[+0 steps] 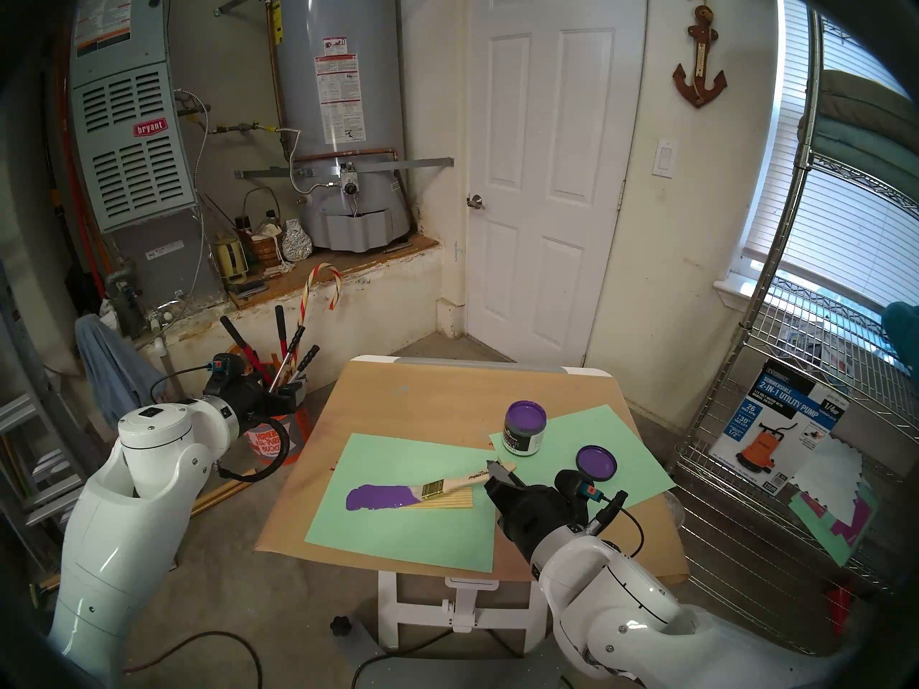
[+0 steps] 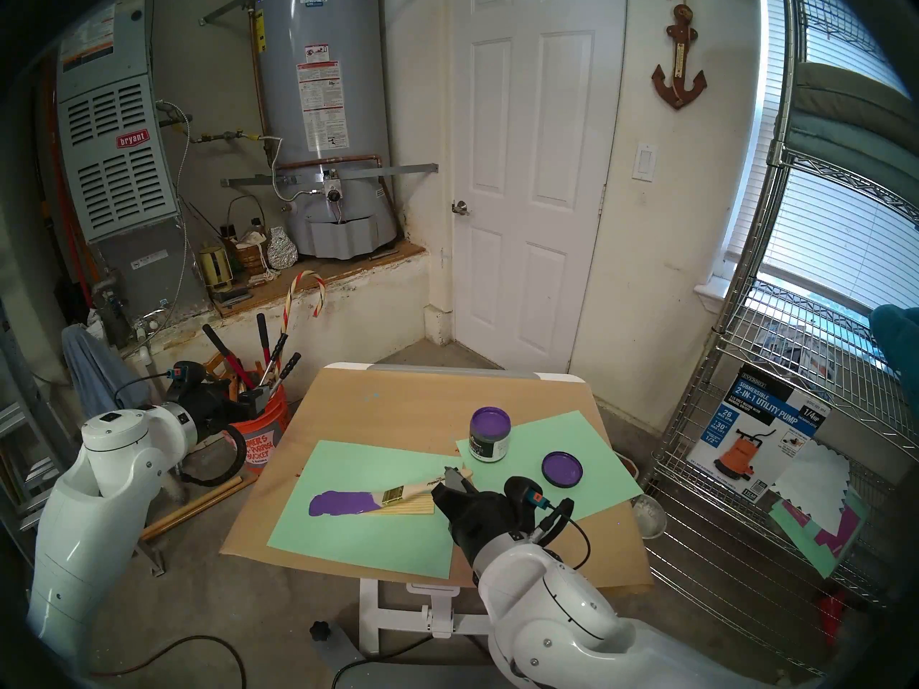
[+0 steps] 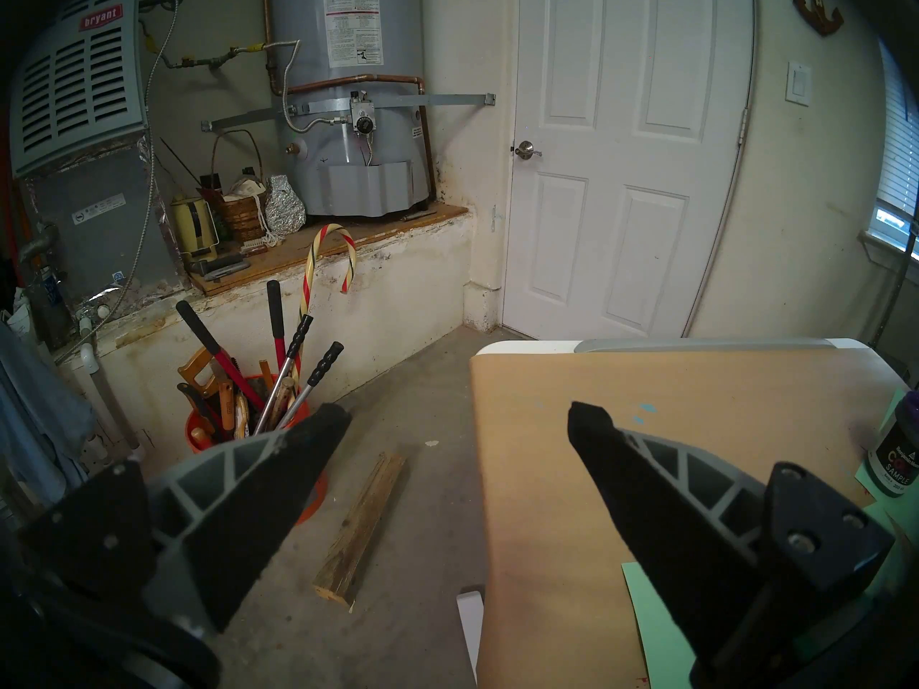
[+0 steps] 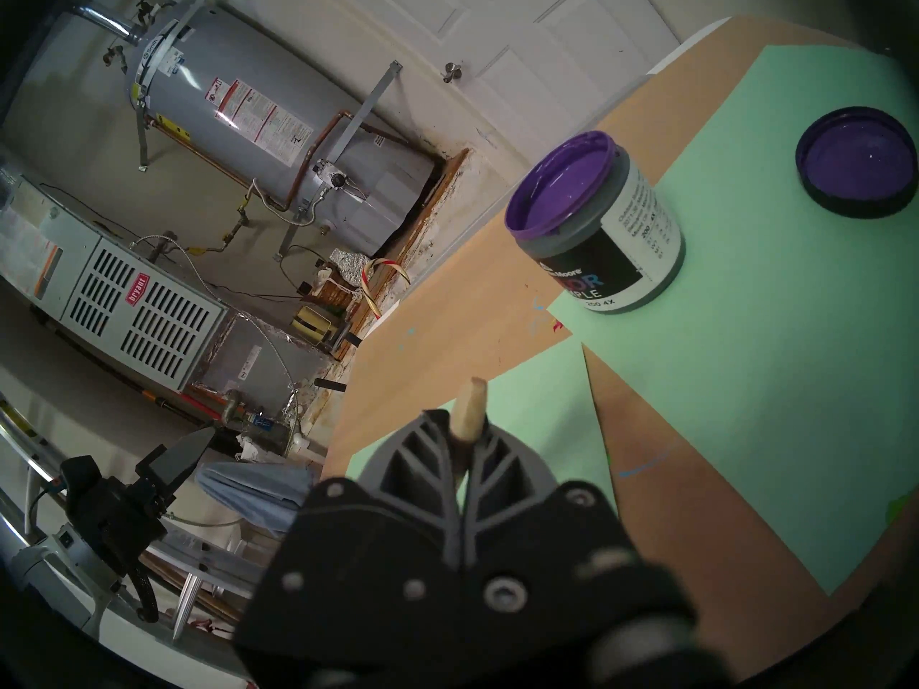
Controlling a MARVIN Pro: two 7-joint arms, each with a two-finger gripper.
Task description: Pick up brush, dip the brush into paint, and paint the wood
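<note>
Your right pincer (image 1: 501,470) is clamped on the end of the brush (image 1: 460,483) handle, its bristles resting on the wood (image 1: 437,501) on the table (image 1: 427,389). You are mid-stroke; the uncoated right end probably needs paint (image 1: 525,414) next. Your left pincer (image 3: 457,427) hangs open, off to the side.

Wet, glossy purple paint (image 1: 380,497) coats the striped pale wood (image 1: 447,501); the brush (image 1: 460,483) shows a bare wooden handle and shiny brass-coloured ferrule; matt mint paper sheets (image 1: 398,539) lie on smooth brown paper (image 1: 398,399), beside a plastic-looking jar (image 1: 524,428)
</note>
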